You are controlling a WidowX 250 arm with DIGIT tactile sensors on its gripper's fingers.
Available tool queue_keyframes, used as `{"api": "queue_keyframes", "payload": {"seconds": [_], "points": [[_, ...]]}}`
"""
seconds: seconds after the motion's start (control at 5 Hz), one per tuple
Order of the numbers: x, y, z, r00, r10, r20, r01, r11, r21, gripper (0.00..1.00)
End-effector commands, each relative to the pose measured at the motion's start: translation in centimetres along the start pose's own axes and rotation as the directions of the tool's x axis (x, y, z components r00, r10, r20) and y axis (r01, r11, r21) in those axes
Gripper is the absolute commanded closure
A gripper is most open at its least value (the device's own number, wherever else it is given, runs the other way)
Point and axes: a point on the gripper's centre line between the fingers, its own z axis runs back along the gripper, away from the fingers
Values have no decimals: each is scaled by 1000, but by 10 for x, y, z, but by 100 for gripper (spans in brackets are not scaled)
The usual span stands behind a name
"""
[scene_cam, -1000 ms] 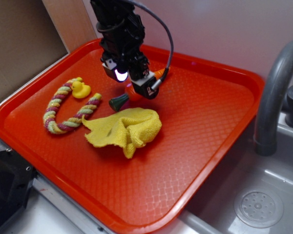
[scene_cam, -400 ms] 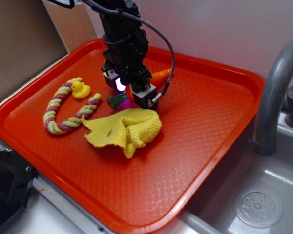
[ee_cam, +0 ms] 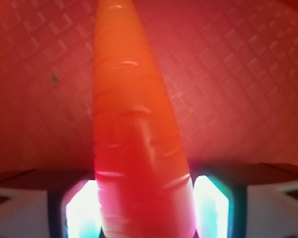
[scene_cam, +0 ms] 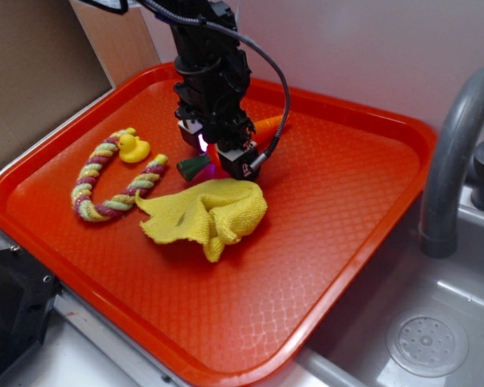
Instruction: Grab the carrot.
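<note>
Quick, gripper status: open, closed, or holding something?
Gripper: down over the carrot, with a finger on each side of its thick end. Whether the fingers have clamped on it cannot be told.

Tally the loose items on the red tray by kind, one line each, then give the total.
Carrot: 1
Rubber duck: 1
Braided rope: 1
Yellow cloth: 1
Total: 4
</note>
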Motion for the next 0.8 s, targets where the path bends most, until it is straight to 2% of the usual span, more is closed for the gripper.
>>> {"api": "queue_keyframes", "payload": {"seconds": [0.0, 0.2, 0.4, 0.6], "points": [[-4, -7, 79, 998, -50, 44, 47, 996, 75, 100], [-17, -8, 124, 997, -22, 68, 21, 1000, 15, 100], [-38, -13, 163, 995, -30, 93, 36, 997, -69, 100], [-53, -12, 182, 994, -32, 108, 44, 992, -117, 100]]}}
